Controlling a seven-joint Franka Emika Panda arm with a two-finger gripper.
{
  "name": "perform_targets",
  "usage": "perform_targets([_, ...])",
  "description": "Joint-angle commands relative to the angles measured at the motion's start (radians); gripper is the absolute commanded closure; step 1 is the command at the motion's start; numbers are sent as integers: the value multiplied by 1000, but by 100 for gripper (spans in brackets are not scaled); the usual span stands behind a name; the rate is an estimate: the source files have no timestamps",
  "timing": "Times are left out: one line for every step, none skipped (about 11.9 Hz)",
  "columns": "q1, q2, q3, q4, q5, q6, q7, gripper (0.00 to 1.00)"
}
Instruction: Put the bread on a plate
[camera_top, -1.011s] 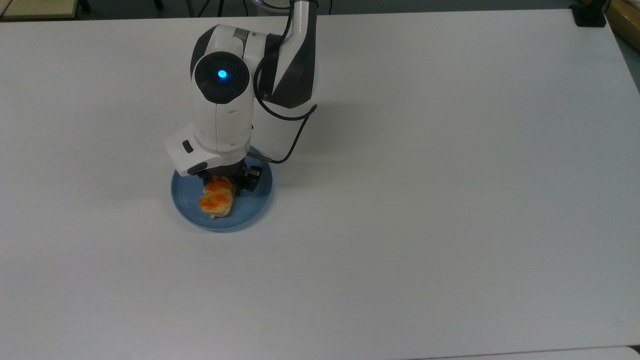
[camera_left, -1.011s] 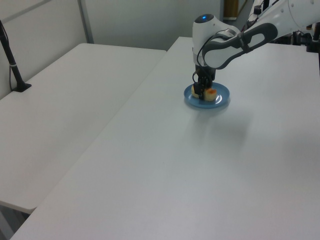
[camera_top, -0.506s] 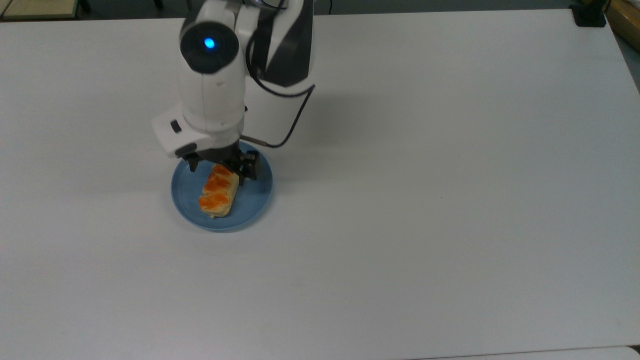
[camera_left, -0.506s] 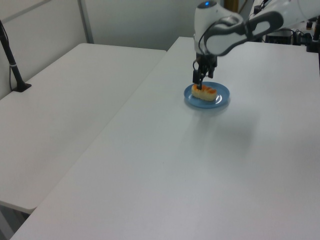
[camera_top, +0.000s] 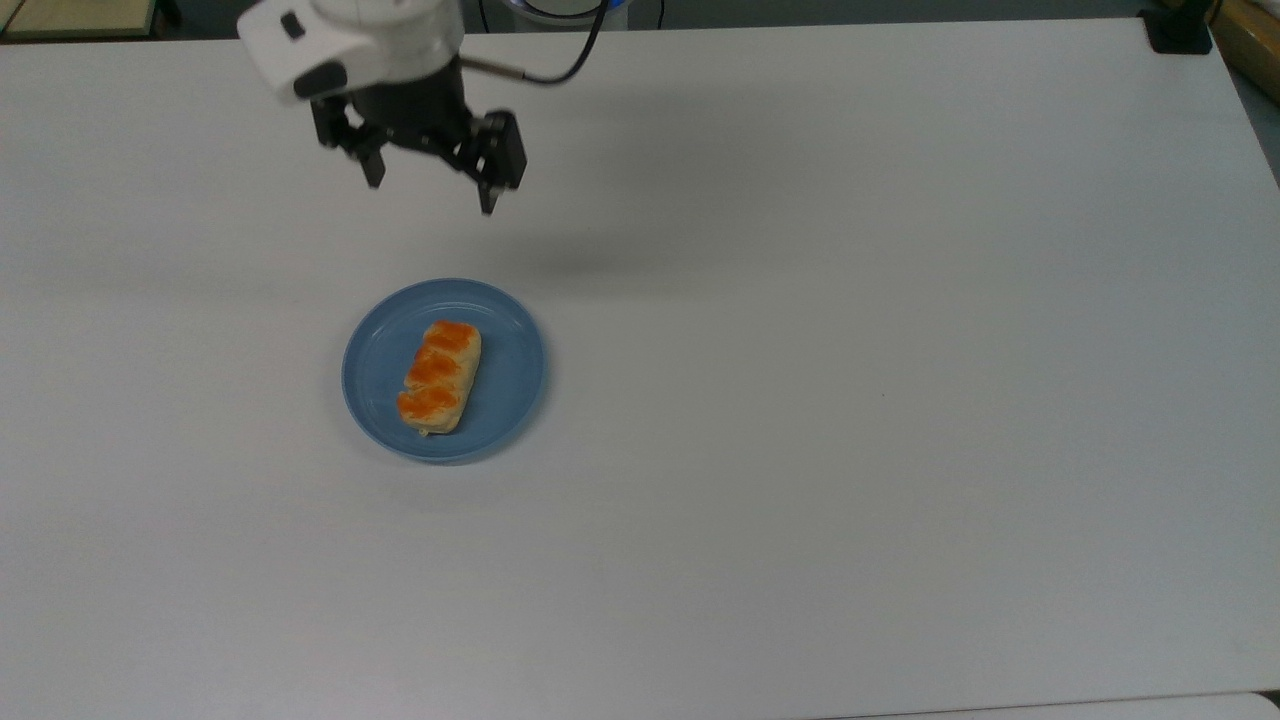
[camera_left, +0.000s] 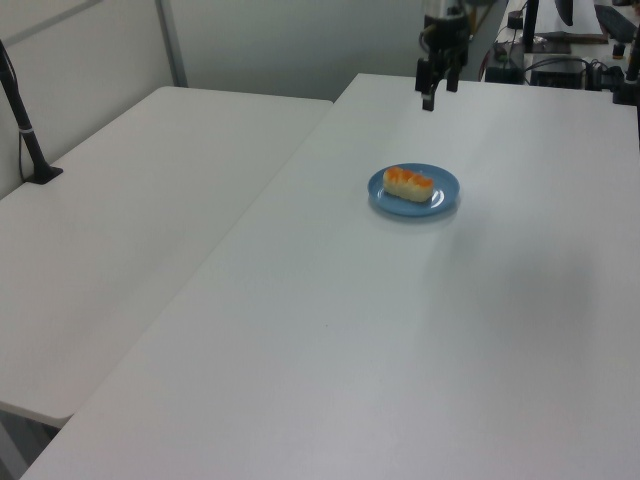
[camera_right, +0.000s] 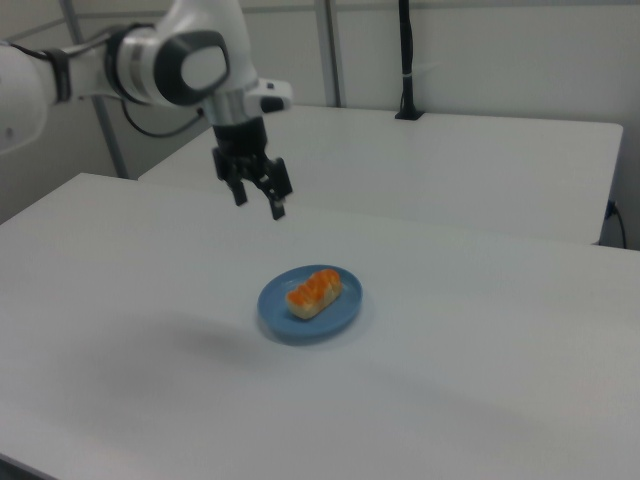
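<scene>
The gripper (camera_top: 430, 192) hangs high above the white table (camera_top: 900, 400) with its two dark fingers (camera_top: 488, 190) spread apart and nothing between them. In the right view the gripper (camera_right: 259, 204) sits up and toward the right view's left of the plate (camera_right: 345, 315), well clear of it. Below it, well apart from the fingertips, the bread (camera_top: 439, 376) lies flat inside the light-blue plate (camera_top: 510, 375), its three orange-brown bumps facing up. In the left view the gripper (camera_left: 437, 92) is above and beyond the plate (camera_left: 448, 193), where the bread (camera_left: 409, 183) rests.
</scene>
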Motion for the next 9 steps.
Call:
perform_targets([-119,-139,154,-42,-26,-97,0,0])
perform_targets([-133,-156,170,-44,-26,-108,-2,0])
perform_targets([-163,-158,197,-42,-26,-108,-2,0])
perform_targets([-182,-158,217,-42,-26,-107,-2,0])
perform_targets([-205,-158,231,-42,-27,-105,-3,0])
perform_targets([-211,-160,234,-42,-27,-105,-9,0])
perform_targets([-210,-160,234,-42,-27,-105,-15,0])
perform_targets([-208,-158,234,-42,-27,-105,-21,0])
perform_targets([-205,-157,234,-44,-27,-105,-38,0])
